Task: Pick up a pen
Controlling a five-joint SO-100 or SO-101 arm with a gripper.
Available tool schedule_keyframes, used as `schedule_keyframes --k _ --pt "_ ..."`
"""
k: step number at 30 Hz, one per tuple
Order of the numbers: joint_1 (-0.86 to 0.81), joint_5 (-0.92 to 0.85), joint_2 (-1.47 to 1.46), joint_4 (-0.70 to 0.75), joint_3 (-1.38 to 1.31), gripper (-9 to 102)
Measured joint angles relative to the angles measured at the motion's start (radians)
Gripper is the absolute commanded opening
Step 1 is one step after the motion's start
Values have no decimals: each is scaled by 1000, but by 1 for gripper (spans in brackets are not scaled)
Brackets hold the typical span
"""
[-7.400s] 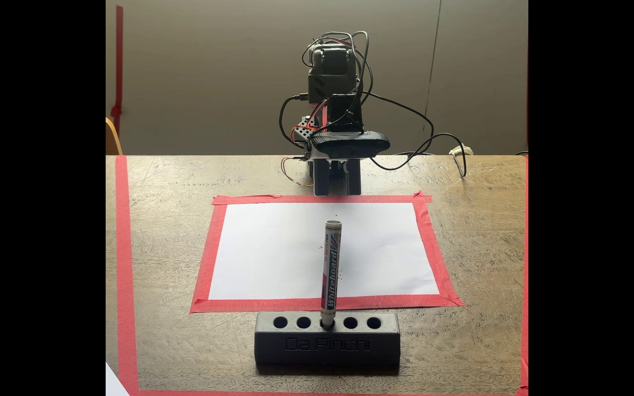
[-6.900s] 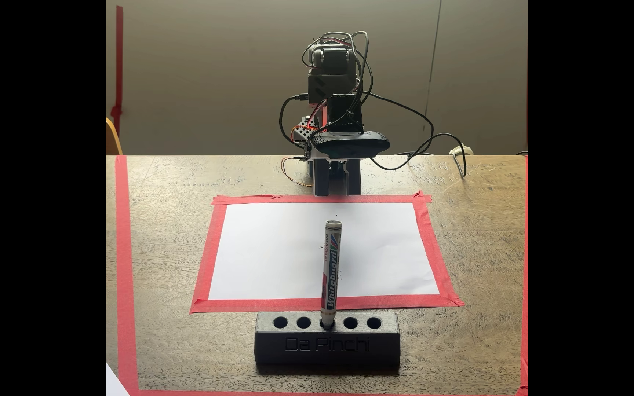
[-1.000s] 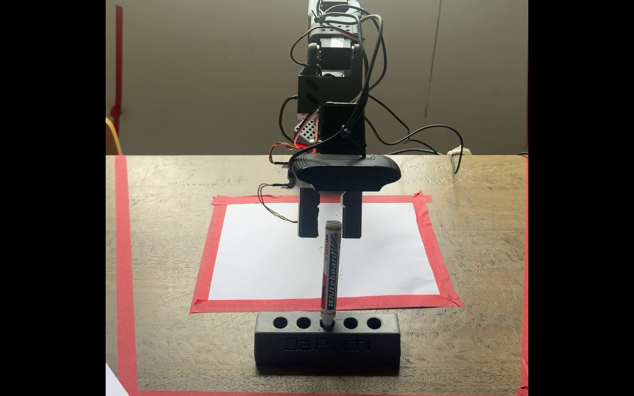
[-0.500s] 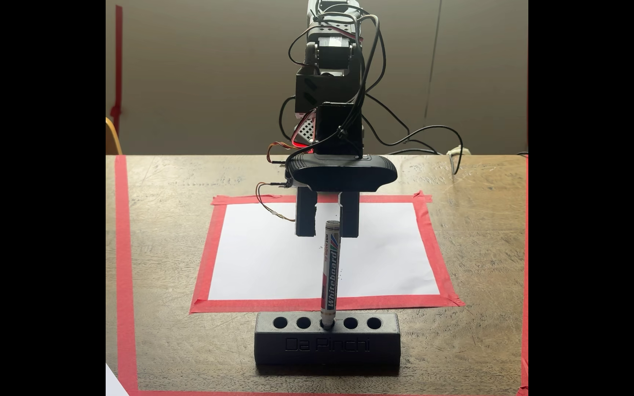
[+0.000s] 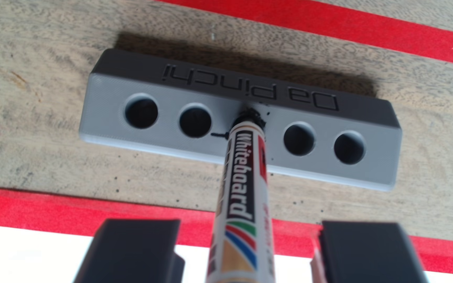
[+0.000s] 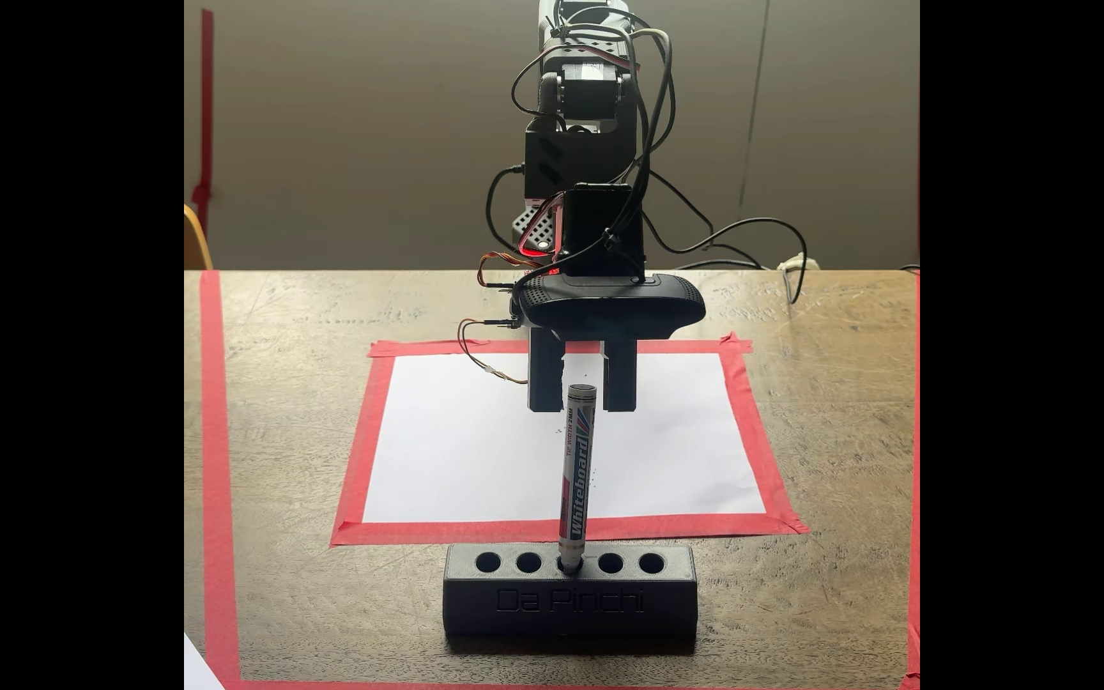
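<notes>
The pen [image 6: 577, 464] is a slim white "Whiteboard" marker with red, blue and green stripes. It stands nearly upright, tip down, in the middle hole of a dark holder block [image 6: 569, 600] lettered "Da Pinchi". My gripper [image 6: 582, 408] hangs open at the height of the pen's top, one dark finger on each side of it. In the wrist view the pen [image 5: 243, 187] rises from the holder [image 5: 165, 147] and passes between the fingers [image 5: 135, 250] of the gripper [image 5: 250, 221], with a gap on both sides.
A white sheet [image 6: 470, 451] framed in red tape lies between the arm's base and the holder. A wider red tape border [image 6: 217, 464] marks the wooden table. Cables [image 6: 735, 239] trail behind the arm. The holder's other holes are unfilled.
Since the earliest frames the arm has reached out from its base over the paper to the pen and the jaws have opened. In the last half second the gripper shifted slightly right.
</notes>
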State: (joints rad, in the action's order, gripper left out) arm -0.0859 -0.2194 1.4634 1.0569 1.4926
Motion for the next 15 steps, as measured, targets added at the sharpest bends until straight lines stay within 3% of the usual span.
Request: schedule_keyframes --k 15 --pt "17 0 0 51 0 100"
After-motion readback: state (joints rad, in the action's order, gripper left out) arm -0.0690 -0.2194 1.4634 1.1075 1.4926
